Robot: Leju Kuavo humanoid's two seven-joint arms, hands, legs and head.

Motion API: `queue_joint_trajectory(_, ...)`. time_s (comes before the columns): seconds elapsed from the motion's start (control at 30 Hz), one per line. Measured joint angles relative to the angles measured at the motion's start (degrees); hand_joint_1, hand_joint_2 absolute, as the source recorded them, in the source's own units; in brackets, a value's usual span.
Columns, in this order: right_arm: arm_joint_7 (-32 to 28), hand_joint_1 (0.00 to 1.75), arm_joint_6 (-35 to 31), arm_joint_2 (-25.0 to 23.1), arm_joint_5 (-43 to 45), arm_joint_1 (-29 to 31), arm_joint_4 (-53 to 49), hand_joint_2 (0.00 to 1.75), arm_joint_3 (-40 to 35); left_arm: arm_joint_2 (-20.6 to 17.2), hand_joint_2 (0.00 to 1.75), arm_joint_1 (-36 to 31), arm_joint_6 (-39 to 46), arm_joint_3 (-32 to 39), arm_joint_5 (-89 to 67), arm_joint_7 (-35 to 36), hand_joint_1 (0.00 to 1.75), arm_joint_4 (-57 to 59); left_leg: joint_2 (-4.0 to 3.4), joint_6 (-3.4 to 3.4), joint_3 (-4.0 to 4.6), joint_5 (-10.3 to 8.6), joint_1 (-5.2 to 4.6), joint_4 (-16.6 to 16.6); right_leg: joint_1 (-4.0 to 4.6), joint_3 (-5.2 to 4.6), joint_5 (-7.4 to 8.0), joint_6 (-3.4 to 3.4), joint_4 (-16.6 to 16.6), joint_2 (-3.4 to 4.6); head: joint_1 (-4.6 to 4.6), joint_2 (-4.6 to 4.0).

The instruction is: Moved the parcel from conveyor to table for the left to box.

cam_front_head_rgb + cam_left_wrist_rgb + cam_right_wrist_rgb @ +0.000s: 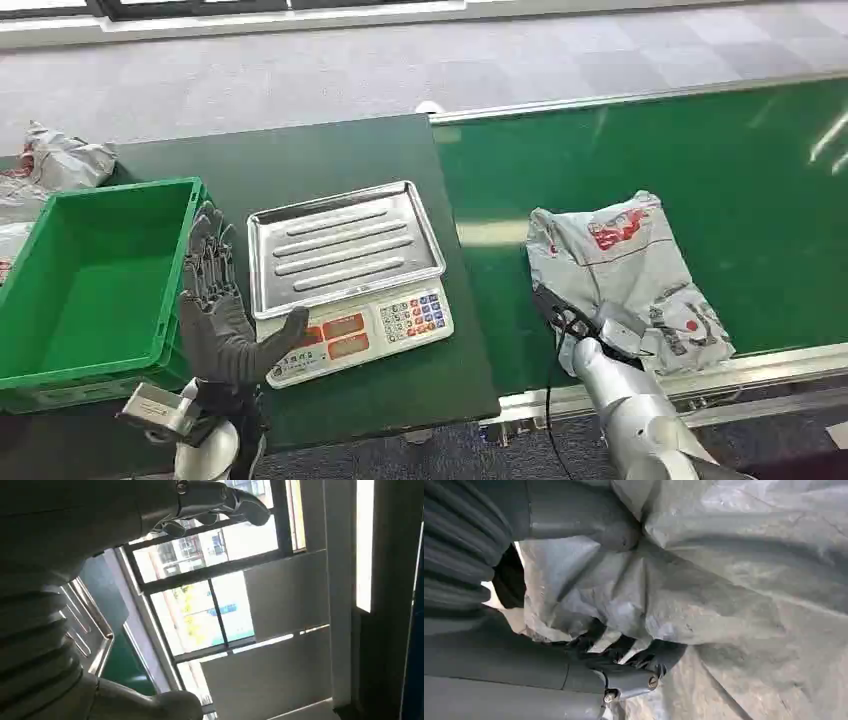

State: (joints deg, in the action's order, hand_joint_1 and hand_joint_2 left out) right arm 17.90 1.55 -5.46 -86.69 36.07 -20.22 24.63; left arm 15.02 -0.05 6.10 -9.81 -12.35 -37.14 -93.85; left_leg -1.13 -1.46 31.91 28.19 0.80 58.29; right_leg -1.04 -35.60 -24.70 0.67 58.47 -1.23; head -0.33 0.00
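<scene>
A grey plastic parcel (620,265) with red print lies crumpled on the green conveyor (700,150), near its front edge. My right hand (578,325) is at the parcel's near left corner. In the right wrist view the thumb (594,522) presses on the parcel (734,580) from one side and the dark fingers (629,677) curl into a fold from the other, with bag material bunched between them. My left hand (215,310) is raised over the dark table (330,150), palm up and fingers spread, holding nothing, between the green box (90,280) and the scale.
A weighing scale with a steel tray (340,245) and keypad sits mid-table beside the conveyor. The green box is at the table's left. More grey parcels (55,160) lie behind the box. A metal rail (760,365) runs along the conveyor's front.
</scene>
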Motion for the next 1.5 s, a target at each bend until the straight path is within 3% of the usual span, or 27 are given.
queue_joint_trajectory(0.13, -2.61, 1.75, -1.05, -0.26, 0.37, 0.28, 0.00, 1.75, -0.24, 0.00, 1.75, -0.03, 0.00, 0.00, -0.02, 0.00, 0.00, 0.17, -0.01, 0.00, -0.01, 0.00, 0.01, 0.00, 0.01, 0.01, 0.00, 0.00, 0.00, 0.01, 0.00, 0.00)
queue_joint_trajectory(0.37, -17.51, 1.75, -5.18, -2.60, 5.16, -0.02, -1.07, 1.75, -1.16, 0.00, 1.75, -0.23, 0.18, 0.18, 0.00, -0.20, 0.00, 0.79, -0.12, -0.04, 0.08, -0.01, 0.06, -0.02, 0.03, -0.17, 0.01, -0.02, 0.03, 0.12, 0.00, 0.00)
queue_joint_trajectory(0.6, -18.10, 1.75, -6.34, -3.43, 6.21, -0.10, -2.61, 1.75, -2.12, 0.00, 1.75, -0.20, 0.26, 0.46, 0.00, -0.24, 0.00, 0.81, -0.09, -0.05, 0.08, -0.02, 0.07, -0.02, 0.05, -0.17, 0.01, -0.02, 0.04, 0.10, 0.00, 0.00)
queue_joint_trajectory(0.63, -17.66, 1.75, -6.73, -4.42, 8.96, -1.47, -7.74, 1.75, -4.94, -0.02, 1.75, -0.01, 0.37, 0.98, 0.00, -0.44, 0.00, 0.81, -0.06, -0.05, 0.11, -0.02, 0.06, -0.01, 0.04, -0.18, 0.00, -0.03, 0.05, 0.07, 0.00, 0.00)
queue_joint_trajectory(0.7, -26.19, 1.75, -13.98, -5.29, 18.84, -5.08, -15.97, 1.75, -8.05, -0.04, 1.75, 0.23, 1.40, 1.29, 0.13, -1.31, 0.00, 0.66, -0.06, -0.04, 0.21, 0.00, 0.04, -0.01, 0.02, -0.25, 0.00, -0.02, 0.04, 0.07, 0.02, 0.00)
queue_joint_trajectory(0.77, -31.35, 1.75, -15.87, -6.32, 27.03, -8.11, -25.52, 1.75, -10.71, -0.07, 1.75, 0.65, 1.51, 1.53, 0.52, -1.79, 0.00, 0.44, -0.05, -0.04, 0.25, 0.01, 0.04, -0.01, 0.02, -0.30, -0.01, -0.03, 0.04, 0.07, 0.00, 0.00)
queue_joint_trajectory(0.83, -31.26, 1.75, -16.90, -6.82, 29.36, -9.91, -32.43, 1.75, -13.58, -0.09, 1.75, 0.91, 1.71, 1.73, 0.61, -2.05, 0.00, 0.42, -0.04, -0.04, 0.26, 0.01, 0.04, -0.01, 0.03, -0.35, -0.03, -0.03, 0.04, 0.06, 0.00, 0.00)
queue_joint_trajectory(1.1, -35.17, 1.75, -35.68, -9.46, 33.62, -15.05, -58.44, 1.75, -17.98, -0.02, 1.75, 1.00, 2.25, 1.95, 1.03, -2.12, 0.00, 0.63, -0.05, -0.04, 0.32, 0.01, 0.04, -0.02, 0.02, -0.38, -0.06, -0.02, 0.04, 0.05, 0.00, 0.00)
queue_joint_trajectory(1.33, -37.59, 1.75, -40.85, -10.42, 35.51, -15.20, -66.66, 1.75, -19.32, 0.00, 1.75, 0.98, 3.23, 1.92, 1.40, -2.23, 0.00, 1.14, -0.04, -0.04, 0.30, 0.01, 0.04, -0.01, 0.03, -0.36, -0.04, -0.01, 0.04, 0.04, 0.00, 0.00)
queue_joint_trajectory(1.5, -39.14, 1.75, -40.19, -10.73, 40.17, -13.95, -66.62, 1.75, -21.29, 0.00, 1.75, 0.66, 4.37, 1.22, 2.32, -2.84, 0.00, 2.12, -0.06, -0.04, 0.31, 0.00, 0.05, -0.02, 0.03, -0.37, -0.04, -0.02, 0.04, 0.05, 0.00, 0.00)
